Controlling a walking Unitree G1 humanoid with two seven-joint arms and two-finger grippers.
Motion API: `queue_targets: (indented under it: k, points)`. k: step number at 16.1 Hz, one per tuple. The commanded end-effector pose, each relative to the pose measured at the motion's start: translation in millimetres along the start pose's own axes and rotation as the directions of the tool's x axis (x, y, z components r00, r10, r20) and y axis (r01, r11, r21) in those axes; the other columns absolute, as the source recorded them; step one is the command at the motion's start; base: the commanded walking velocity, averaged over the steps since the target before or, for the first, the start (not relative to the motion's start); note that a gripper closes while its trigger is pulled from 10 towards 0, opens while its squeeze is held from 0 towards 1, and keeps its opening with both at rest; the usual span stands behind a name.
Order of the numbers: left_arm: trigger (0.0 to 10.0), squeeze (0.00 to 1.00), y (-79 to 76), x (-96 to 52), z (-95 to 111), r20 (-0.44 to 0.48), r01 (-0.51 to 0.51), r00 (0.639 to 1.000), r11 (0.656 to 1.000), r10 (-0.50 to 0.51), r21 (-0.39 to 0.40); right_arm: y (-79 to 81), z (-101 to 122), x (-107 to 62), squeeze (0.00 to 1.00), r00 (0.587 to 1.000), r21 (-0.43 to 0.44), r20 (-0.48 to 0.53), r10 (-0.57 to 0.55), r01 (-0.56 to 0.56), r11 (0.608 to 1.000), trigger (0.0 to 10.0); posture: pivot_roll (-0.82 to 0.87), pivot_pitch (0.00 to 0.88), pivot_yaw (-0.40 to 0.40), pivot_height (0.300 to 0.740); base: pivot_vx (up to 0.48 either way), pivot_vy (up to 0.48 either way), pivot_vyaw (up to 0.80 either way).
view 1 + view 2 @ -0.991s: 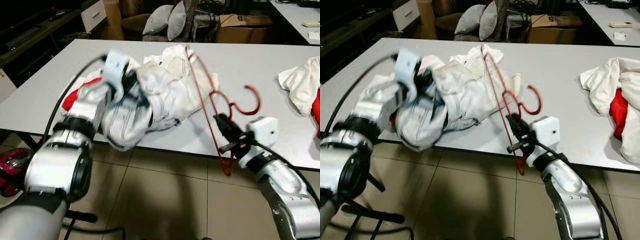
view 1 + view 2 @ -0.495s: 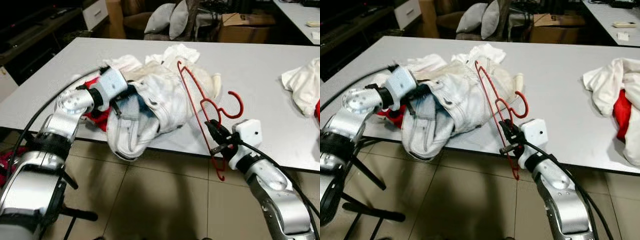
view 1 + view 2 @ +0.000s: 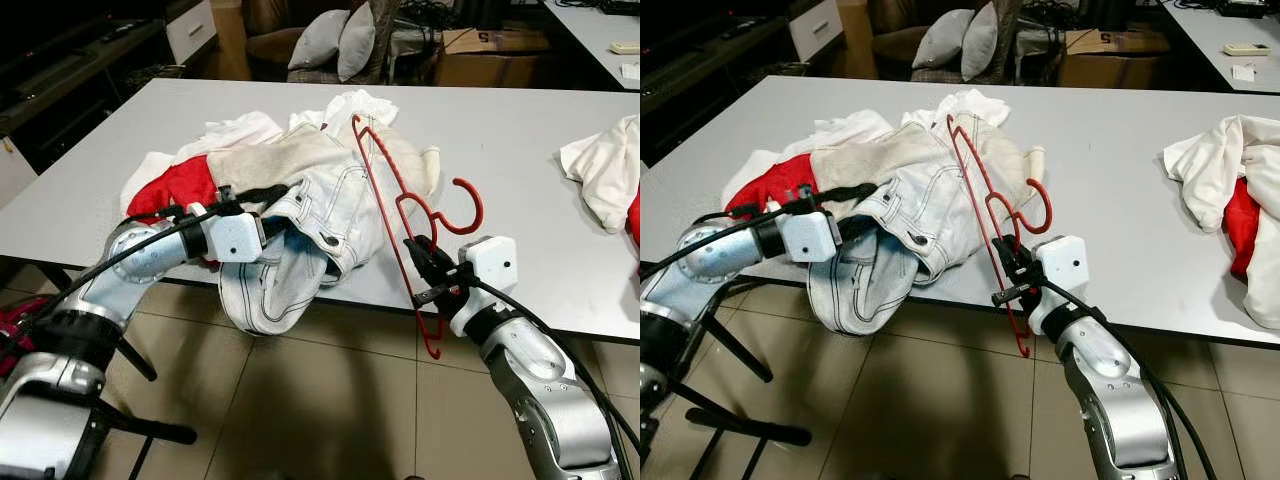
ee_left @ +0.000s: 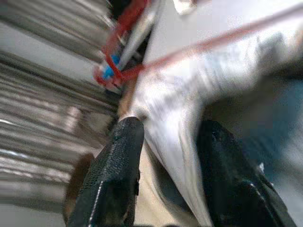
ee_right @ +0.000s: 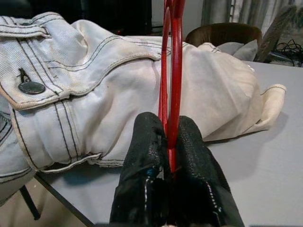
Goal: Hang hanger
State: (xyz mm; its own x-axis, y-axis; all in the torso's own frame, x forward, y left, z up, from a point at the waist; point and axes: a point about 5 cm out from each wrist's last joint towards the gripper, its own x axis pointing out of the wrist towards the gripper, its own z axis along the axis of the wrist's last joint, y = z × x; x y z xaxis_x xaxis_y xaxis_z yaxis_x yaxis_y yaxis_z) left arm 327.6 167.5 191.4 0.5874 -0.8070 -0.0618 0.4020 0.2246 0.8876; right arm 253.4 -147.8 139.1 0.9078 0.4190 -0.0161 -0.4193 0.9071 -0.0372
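A red wire hanger (image 3: 395, 205) stands tilted over the near edge of the grey table (image 3: 520, 130), its hook (image 3: 470, 200) pointing to the right. My right gripper (image 3: 428, 272) is shut on one of its lower bars; in the right wrist view the fingers (image 5: 147, 142) pinch the red wire (image 5: 171, 61). A white denim garment (image 3: 325, 185) lies bunched on the table and spills over the edge. My left gripper (image 3: 272, 222) is open around its cloth at the table edge; the left wrist view has pale cloth (image 4: 175, 118) between the fingers (image 4: 120, 156).
A red cloth (image 3: 175, 185) and white clothes lie under and behind the denim. Another pile of white and red clothes (image 3: 605, 165) sits at the table's right end. Pillows on a chair (image 3: 335, 40) and a cardboard box (image 3: 490, 45) stand behind. Tiled floor (image 3: 330, 410) lies below.
My left arm has shifted and turned near the table edge, and the garment still drapes over the edge. The right gripper and hanger shifted slightly left.
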Motion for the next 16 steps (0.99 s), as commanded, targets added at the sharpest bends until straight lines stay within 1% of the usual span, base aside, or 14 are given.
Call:
queue_targets:
  k: [1,2,3,4,5,6,7,8,9,10,12,13,14,16]
  points:
    - [10.0,0.00,10.4,-3.5,6.8,0.042,-0.066,0.997,0.998,0.065,0.018,3.0,6.0,2.2,0.00,1.000,-0.008,0.016,0.008,-0.008,1.000,10.0,-0.06,0.000,0.112,0.740,0.000,0.000,0.00]
    - [10.0,0.23,11.3,-5.1,10.8,0.065,-0.072,0.995,0.997,0.070,0.029,3.9,6.6,3.2,0.00,1.000,-0.008,0.019,0.013,-0.012,1.000,10.0,-0.05,0.000,0.112,0.740,0.000,0.000,0.00]
    - [10.0,1.00,6.5,-6.5,14.8,0.092,-0.044,0.995,0.997,0.038,0.061,5.2,7.6,4.9,0.00,1.000,-0.006,0.023,0.018,-0.018,1.000,10.0,-0.05,0.000,0.109,0.740,0.000,0.000,0.00]
    - [10.0,1.00,2.3,-5.7,16.0,0.097,-0.017,0.995,0.997,0.010,0.075,5.5,7.8,5.6,0.00,1.000,-0.007,0.023,0.020,-0.020,1.000,10.0,-0.05,0.000,0.107,0.740,0.000,0.000,0.00]
    - [10.0,1.00,-6.8,-2.4,19.7,0.112,0.019,0.993,0.993,-0.033,0.120,5.9,7.8,7.2,0.00,0.999,-0.007,0.023,0.024,-0.024,1.000,10.0,-0.04,0.000,0.105,0.740,0.000,0.000,0.00]
    - [10.0,1.00,-17.6,2.0,20.1,0.096,0.071,0.992,0.984,-0.088,0.164,6.7,8.2,8.8,0.00,0.999,-0.009,0.025,0.034,-0.033,0.999,10.0,-0.04,0.000,0.104,0.740,0.000,0.000,0.00]
    - [10.0,0.21,-24.2,7.2,15.7,0.044,0.112,0.992,0.980,-0.121,0.162,7.2,9.1,10.2,0.00,0.999,-0.011,0.027,0.039,-0.039,0.999,10.0,-0.04,0.000,0.106,0.740,0.000,0.000,0.00]
    - [10.0,0.21,-27.1,9.3,13.5,0.021,0.133,0.990,0.977,-0.138,0.165,7.5,9.4,10.8,0.00,0.999,-0.012,0.028,0.041,-0.041,0.999,10.0,-0.04,0.000,0.106,0.740,0.000,0.000,0.00]
    - [10.0,0.00,-31.2,12.0,10.6,-0.005,0.148,0.989,0.978,-0.149,0.150,7.2,9.4,11.3,0.00,0.999,-0.012,0.029,0.041,-0.040,0.999,10.0,-0.04,0.000,0.110,0.740,0.000,0.000,0.00]
    - [10.0,0.00,-38.1,15.9,11.0,-0.006,0.170,0.985,0.973,-0.171,0.158,7.2,9.4,11.8,0.00,0.999,-0.011,0.030,0.040,-0.040,0.999,10.0,-0.04,0.000,0.112,0.740,0.000,0.000,0.00]
    - [10.0,0.00,-40.1,24.8,16.6,0.008,0.126,0.991,0.975,-0.130,0.183,7.3,9.6,12.9,0.00,0.999,-0.010,0.033,0.040,-0.040,0.999,10.0,-0.04,0.000,0.111,0.740,0.000,0.000,0.00]
    - [10.0,0.00,-42.8,32.7,24.4,0.045,0.085,0.994,0.978,-0.095,0.193,7.7,9.8,13.8,0.00,0.999,-0.009,0.035,0.040,-0.040,0.999,10.0,-0.04,0.000,0.112,0.740,0.000,0.000,0.00]
    - [10.0,0.00,-48.9,36.5,31.5,0.084,0.092,0.990,0.976,-0.110,0.196,7.9,10.3,14.4,0.00,0.999,-0.007,0.036,0.040,-0.040,0.999,10.0,-0.04,0.000,0.110,0.740,0.000,0.000,0.00]
    - [10.0,0.00,-60.4,40.0,39.9,0.129,0.098,0.984,0.976,-0.124,0.192,8.1,10.3,15.4,0.00,0.999,-0.008,0.035,0.040,-0.040,0.999,10.0,-0.04,0.000,0.111,0.740,0.000,0.000,0.00]
